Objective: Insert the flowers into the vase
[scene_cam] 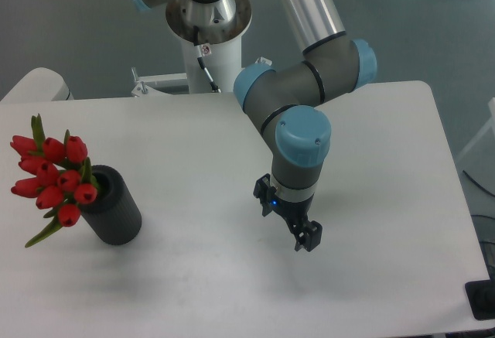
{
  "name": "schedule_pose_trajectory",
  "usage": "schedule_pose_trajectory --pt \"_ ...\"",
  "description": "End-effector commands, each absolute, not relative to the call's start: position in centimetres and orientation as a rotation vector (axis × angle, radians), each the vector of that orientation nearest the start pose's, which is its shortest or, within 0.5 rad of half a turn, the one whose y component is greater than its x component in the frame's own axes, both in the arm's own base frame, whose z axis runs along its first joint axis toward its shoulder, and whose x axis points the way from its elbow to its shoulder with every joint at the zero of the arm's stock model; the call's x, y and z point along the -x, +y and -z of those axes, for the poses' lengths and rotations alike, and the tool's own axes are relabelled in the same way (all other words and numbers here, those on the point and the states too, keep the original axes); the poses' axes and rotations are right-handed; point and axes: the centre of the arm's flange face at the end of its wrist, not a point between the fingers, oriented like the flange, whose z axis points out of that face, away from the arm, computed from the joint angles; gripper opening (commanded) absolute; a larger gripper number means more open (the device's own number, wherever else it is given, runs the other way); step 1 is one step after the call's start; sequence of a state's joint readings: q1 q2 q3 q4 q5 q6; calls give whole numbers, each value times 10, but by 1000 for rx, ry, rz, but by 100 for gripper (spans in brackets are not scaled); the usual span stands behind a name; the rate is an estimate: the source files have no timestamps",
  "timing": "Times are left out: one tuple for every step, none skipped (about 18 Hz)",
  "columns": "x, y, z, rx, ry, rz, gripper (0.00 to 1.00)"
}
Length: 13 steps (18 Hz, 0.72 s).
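The flowers point(52, 175), a bunch of red tulip buds with green leaves, stand with their stems in the mouth of the black vase point(116, 210) at the table's left side. The buds lean out to the left over the rim. The vase stands upright on the white table point(201, 276). My gripper point(307, 239) hangs point-down over the middle-right of the table, well to the right of the vase and apart from it. Its fingers hold nothing and are fully open.
The arm's base column point(207, 52) stands at the table's back edge. The arm's elbow point(309, 83) reaches over the table's back middle. A white rounded object point(35, 84) sits off the back left corner.
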<state>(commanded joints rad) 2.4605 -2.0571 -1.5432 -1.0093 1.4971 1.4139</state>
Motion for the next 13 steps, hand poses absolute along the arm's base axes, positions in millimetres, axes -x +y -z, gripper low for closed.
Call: schedule_pose_trajectory --pt "424 522 -275 2934 861 -90 100" --pt "425 521 -276 2948 908 -93 100" --pt "425 519 -275 2961 921 -94 100" --pt "424 520 -274 2963 924 -90 100" --pt "424 520 -274 2964 925 -91 100" --pt "424 519 -273 2965 925 -89 100" --pt "424 519 -272 2964 925 -86 100" --pt "423 520 -271 2966 925 -84 100" --pt "423 521 -270 2965 927 -87 100" --pt "422 521 -270 2964 930 -87 100" --pt "422 521 -270 2965 930 -84 100" --pt "420 521 -269 2965 930 -82 100" --pt "419 523 -269 2963 934 -84 100"
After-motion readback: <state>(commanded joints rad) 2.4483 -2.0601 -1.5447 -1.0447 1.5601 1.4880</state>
